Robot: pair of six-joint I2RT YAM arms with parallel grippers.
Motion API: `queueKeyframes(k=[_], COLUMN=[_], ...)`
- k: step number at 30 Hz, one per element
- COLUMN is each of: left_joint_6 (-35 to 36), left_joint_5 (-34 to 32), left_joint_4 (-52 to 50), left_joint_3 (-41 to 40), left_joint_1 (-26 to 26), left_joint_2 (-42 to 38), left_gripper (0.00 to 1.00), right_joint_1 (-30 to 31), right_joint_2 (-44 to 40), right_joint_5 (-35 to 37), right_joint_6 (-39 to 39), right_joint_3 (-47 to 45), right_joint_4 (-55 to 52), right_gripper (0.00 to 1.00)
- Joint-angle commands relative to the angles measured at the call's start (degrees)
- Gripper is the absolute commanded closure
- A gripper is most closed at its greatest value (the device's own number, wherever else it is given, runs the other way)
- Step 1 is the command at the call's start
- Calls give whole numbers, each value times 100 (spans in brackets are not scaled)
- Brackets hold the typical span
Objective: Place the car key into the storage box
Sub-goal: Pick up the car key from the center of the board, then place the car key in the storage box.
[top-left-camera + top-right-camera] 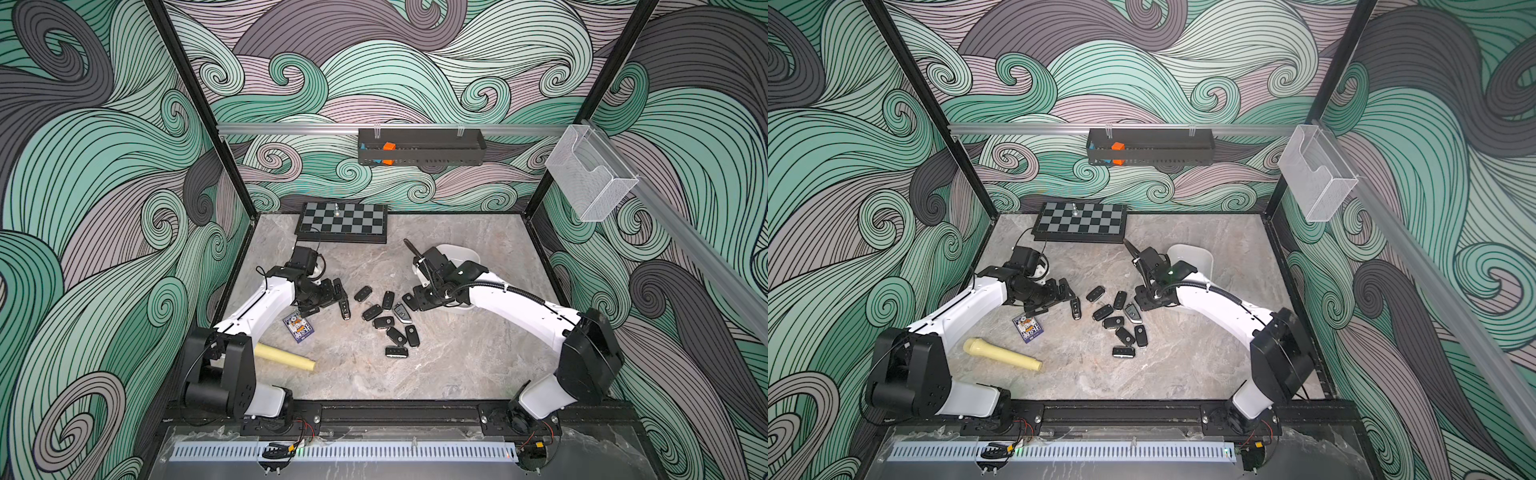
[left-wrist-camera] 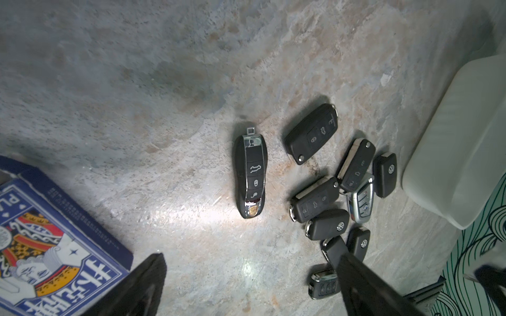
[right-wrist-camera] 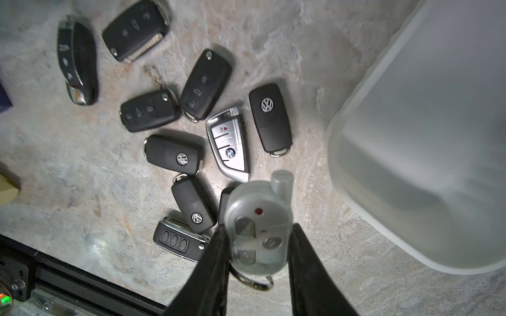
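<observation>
The right gripper (image 3: pixel 258 229) is closed on a silver car key (image 3: pixel 257 216), a rounded fob with a red dot and grey buttons. Its two black fingers (image 3: pixel 216 254) press against the fob's long sides, and a key ring hangs from the end between them. The held key covers part of a black fob below it, at the edge of a loose cluster of key fobs (image 3: pixel 175 156) on the marble-patterned tabletop (image 3: pixel 82 191). The white storage box (image 3: pixel 410 109) stands just beside this cluster. The key is outside the box and near its rounded corner.

The left gripper (image 2: pixel 250 260) hovers with its jaws spread wide and nothing between them. Ahead of it, a black and chrome key fob (image 2: pixel 249 175) lies flat, apart from the cluster. A blue playing-card box (image 2: pixel 54 246) lies near that gripper. In a top view, a chessboard (image 1: pixel 343 220) rests at the far edge of the tabletop.
</observation>
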Motion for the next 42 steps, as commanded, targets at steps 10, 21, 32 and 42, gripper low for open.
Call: queueKeyframes(k=[10,21,32,42], left_joint_6=[-82,-164,-360,-482], left_joint_5=[-334,-800,-930,-935], left_joint_4=[-159,-316,-278,-241], left_joint_3=[188,79,8,-131], left_joint_1=[-26,-24,-24,-32], left_joint_2=[-238,-551,-581,-672], left_gripper=[1,1,1,1], right_joint_1=[-1234,-2051,-2298,-2327], right_joint_2=[1023,2327,3306,3577], right_joint_5=[59,40,21,-103], right_joint_6=[-59,458,575,666], right_joint_3=[1254,2083,2849,3181], right_joint_4=[-190,-183,-204,-335], right_gripper=[69,69,64,51])
